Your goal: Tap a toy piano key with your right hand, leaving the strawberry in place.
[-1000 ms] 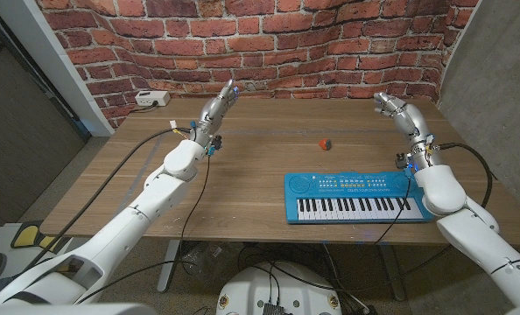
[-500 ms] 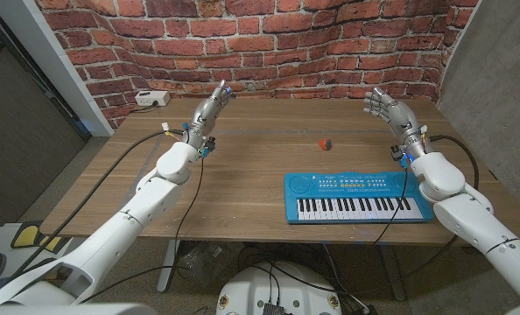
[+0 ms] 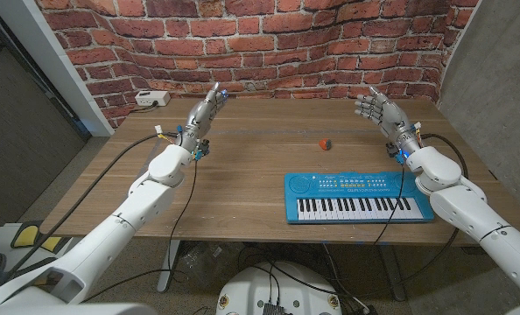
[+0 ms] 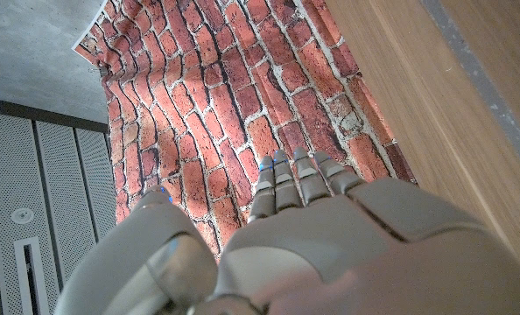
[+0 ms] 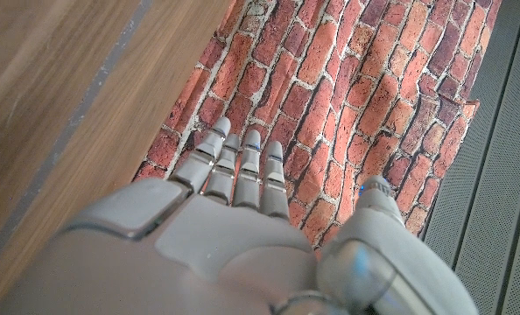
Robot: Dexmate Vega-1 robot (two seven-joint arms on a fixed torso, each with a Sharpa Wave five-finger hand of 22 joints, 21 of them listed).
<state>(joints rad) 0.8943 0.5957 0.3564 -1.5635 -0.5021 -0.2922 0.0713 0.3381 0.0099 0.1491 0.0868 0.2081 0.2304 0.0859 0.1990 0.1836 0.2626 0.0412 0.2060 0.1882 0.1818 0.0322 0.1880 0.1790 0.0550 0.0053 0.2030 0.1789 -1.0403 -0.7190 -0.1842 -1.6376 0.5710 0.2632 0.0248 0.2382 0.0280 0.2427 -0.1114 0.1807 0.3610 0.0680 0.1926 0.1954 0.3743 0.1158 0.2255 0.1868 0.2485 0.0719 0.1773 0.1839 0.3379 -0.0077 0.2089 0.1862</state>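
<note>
A blue toy piano [image 3: 360, 197] with white and black keys lies at the table's front right. A small red strawberry [image 3: 325, 143] sits on the wood behind it, nearer the middle. My right hand [image 3: 382, 112] is raised over the far right of the table, fingers spread, holding nothing, well behind the piano and to the right of the strawberry. My left hand [image 3: 204, 109] is raised over the far left, fingers stretched out, empty. In the wrist views, each hand [image 4: 304, 227] [image 5: 234, 219] points its straight fingers toward the brick wall.
A brick wall [image 3: 269, 44] closes the far side of the table. A white power strip [image 3: 151, 99] lies at the far left corner. Cables [image 3: 129, 162] run along both arms and over the table's edges.
My right hand has moved left and opened its fingers wider. My left hand has shifted slightly left and toward the front. The piano and strawberry stay where they were.
</note>
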